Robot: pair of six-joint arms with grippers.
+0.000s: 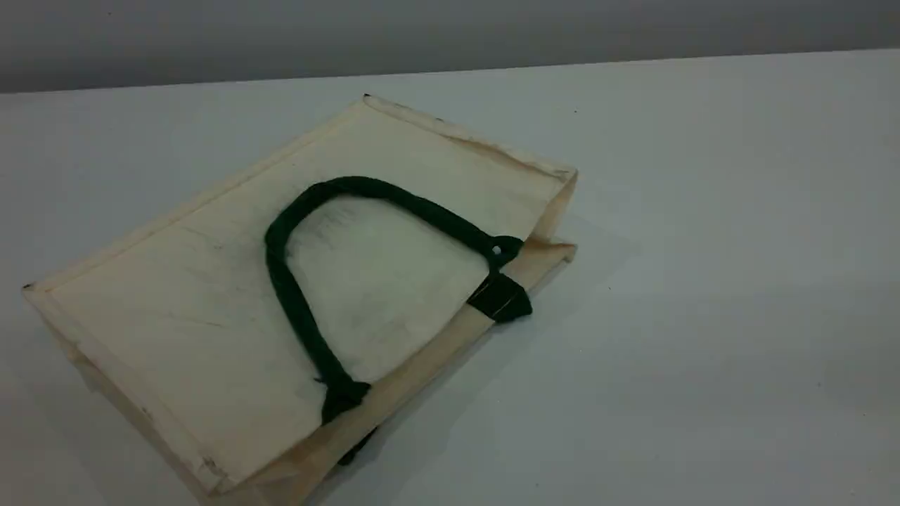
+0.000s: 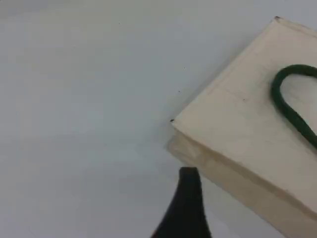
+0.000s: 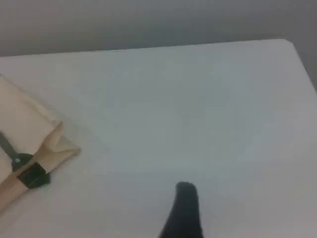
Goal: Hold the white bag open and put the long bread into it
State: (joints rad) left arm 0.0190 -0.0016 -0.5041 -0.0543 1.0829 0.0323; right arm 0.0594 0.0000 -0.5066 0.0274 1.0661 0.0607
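Observation:
The white bag point(image 1: 211, 295) lies flat on the table, its mouth edge toward the lower right and pressed nearly closed. One dark green rope handle point(image 1: 365, 187) rests folded back on its top face. The long bread is out of view. Neither arm shows in the scene view. In the left wrist view, my left gripper's fingertip point(image 2: 189, 198) hovers just off the bag's point(image 2: 247, 134) bottom corner, holding nothing. In the right wrist view, my right gripper's fingertip point(image 3: 184, 208) is over bare table, well to the right of the bag's mouth corner point(image 3: 29, 139), also holding nothing.
The pale table point(image 1: 703, 281) stretches to the right of the bag. Its far edge point(image 1: 633, 63) meets a grey wall. The right wrist view shows a table corner point(image 3: 290, 43) at upper right.

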